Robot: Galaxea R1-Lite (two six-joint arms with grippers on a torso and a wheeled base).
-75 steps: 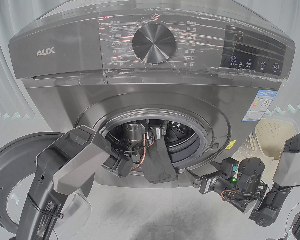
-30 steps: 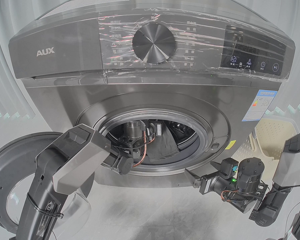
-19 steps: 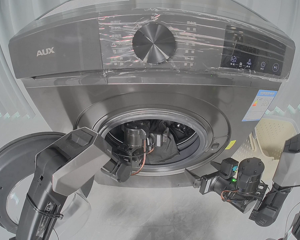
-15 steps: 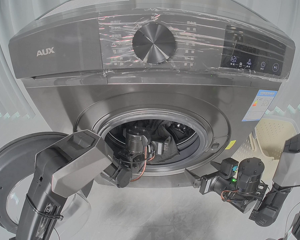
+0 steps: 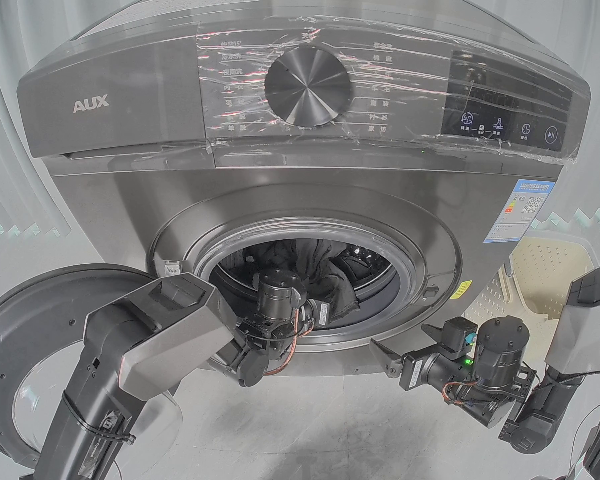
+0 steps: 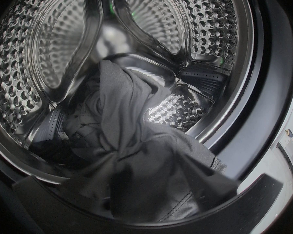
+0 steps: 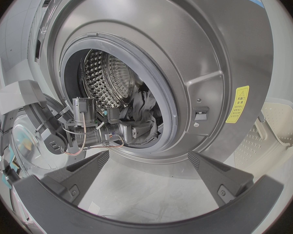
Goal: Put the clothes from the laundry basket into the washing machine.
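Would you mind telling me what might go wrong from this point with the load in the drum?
1. The dark garment has its front fold over the door seal, so it may slip out or get pinched when the door shuts.
2. The left gripper, open, sits right at that fold; pulling back may snag the cloth and drag it out.

Pale grey floor (image 5: 300, 428), apparently white curtains (image 5: 7, 101) behind

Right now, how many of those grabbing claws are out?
2. The left end effector is at the mouth of the washer, by the clothes; the right end effector hangs low outside, near the basket.
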